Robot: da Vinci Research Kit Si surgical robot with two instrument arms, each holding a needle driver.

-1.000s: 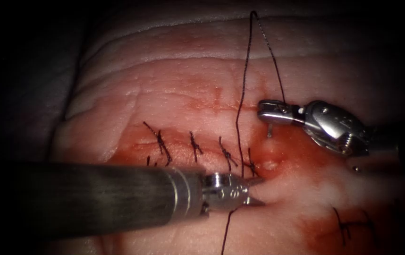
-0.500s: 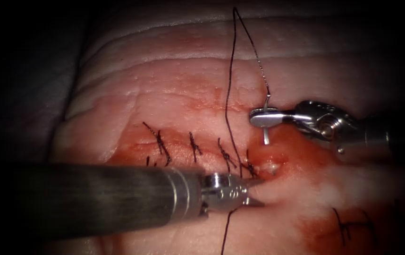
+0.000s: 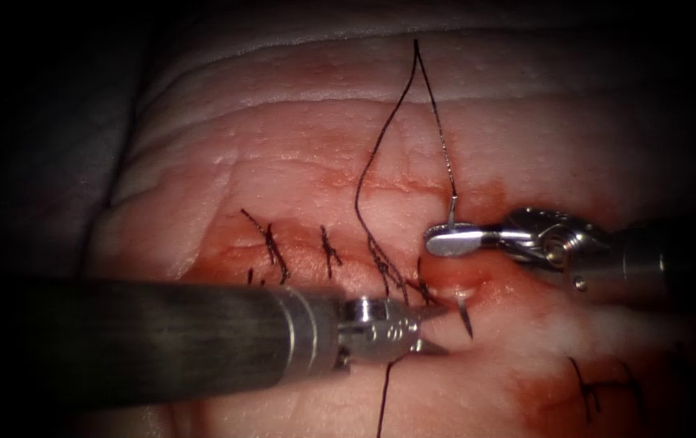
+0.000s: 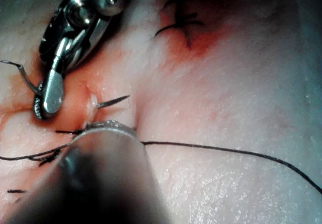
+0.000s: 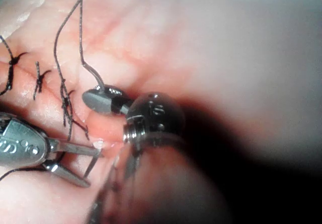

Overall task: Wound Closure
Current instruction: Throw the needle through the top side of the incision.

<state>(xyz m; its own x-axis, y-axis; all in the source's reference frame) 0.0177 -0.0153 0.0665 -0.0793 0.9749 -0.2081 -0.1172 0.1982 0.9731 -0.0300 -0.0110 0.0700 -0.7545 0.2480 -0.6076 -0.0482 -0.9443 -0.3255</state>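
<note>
The tissue [image 3: 283,162] carries a row of finished stitches [image 3: 328,251] across the closed left part of the cut. Just in front of the last one is the left pincer [image 3: 445,329], jaws spread and holding nothing. Its tips rest at the near lip of the cut [image 3: 453,285], perhaps pressing it down, though the contact is hard to make out. The thread [image 3: 380,146] rises from the stitch row toward the far edge of the tissue, loops and drops to the needle's tail. The needle [image 3: 465,315] is in the tissue at the right end of the row. Its body is buried under the lip and its point stands clear on the near side, between the two pincers. The right pincer [image 3: 445,241] is clenched on the needle close to the tail, with red fluid [image 3: 526,276] around it.

This looks like a fresh bite partly made, with the point already out. The next move calls for a firm hold behind the exposed point, following the needle's curve so the lip does not tear
</note>
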